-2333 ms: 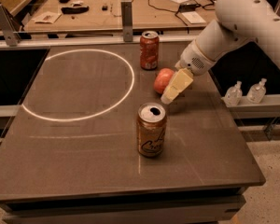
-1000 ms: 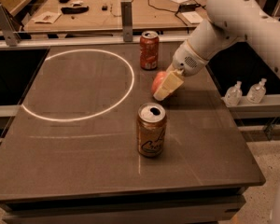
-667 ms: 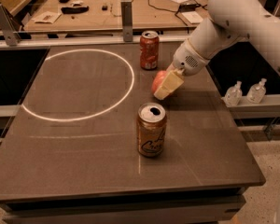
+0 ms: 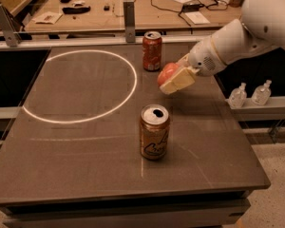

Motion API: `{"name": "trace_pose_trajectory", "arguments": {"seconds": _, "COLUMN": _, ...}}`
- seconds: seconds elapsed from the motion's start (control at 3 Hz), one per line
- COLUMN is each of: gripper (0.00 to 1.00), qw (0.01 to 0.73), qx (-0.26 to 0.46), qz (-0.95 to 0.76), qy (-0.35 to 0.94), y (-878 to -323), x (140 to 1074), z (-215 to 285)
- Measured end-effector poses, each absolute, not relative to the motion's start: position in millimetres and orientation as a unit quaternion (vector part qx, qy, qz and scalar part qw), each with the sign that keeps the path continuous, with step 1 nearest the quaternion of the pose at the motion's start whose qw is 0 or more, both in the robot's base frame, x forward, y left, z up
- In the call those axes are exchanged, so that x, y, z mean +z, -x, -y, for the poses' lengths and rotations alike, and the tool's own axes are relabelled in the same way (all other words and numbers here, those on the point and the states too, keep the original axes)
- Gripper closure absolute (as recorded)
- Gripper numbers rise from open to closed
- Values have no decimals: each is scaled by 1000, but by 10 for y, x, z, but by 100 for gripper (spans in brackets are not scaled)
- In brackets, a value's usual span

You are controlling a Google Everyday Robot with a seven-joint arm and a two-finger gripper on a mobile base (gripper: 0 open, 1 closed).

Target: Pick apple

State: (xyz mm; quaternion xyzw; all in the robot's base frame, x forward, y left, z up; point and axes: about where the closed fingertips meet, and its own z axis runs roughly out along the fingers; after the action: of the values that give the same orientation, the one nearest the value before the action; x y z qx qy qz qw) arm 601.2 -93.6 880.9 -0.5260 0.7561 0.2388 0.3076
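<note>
The apple (image 4: pixel 165 72), small and reddish-orange, is held between the cream fingers (image 4: pixel 179 80) of my gripper (image 4: pixel 171 80) over the right middle of the dark table (image 4: pixel 76 165). The gripper is shut on the apple and comes in from the right on the white arm (image 4: pixel 237 37). The near finger covers the apple's right and lower side. The apple is just right of the red soda can (image 4: pixel 152 50) and behind the orange-gold soda can (image 4: pixel 154 132).
A white circle (image 4: pixel 38 115) is marked on the table's left half. Two small clear bottles (image 4: pixel 249 95) stand on a ledge to the right. A workbench (image 4: pixel 99 13) with cables and small items lies behind a metal rail.
The gripper has closed around the apple and raised it slightly. The arm has risen a little and now reaches in more level from the right. The cans have not moved.
</note>
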Motion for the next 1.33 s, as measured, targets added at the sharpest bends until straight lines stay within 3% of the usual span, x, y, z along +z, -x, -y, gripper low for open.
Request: {"name": "trace_pose_trajectory", "arguments": {"seconds": 1.33, "gripper": 100, "qw": 488, "qx": 368, "qz": -661, "qy": 435, "y": -6105, "x": 9224, "z": 1127}}
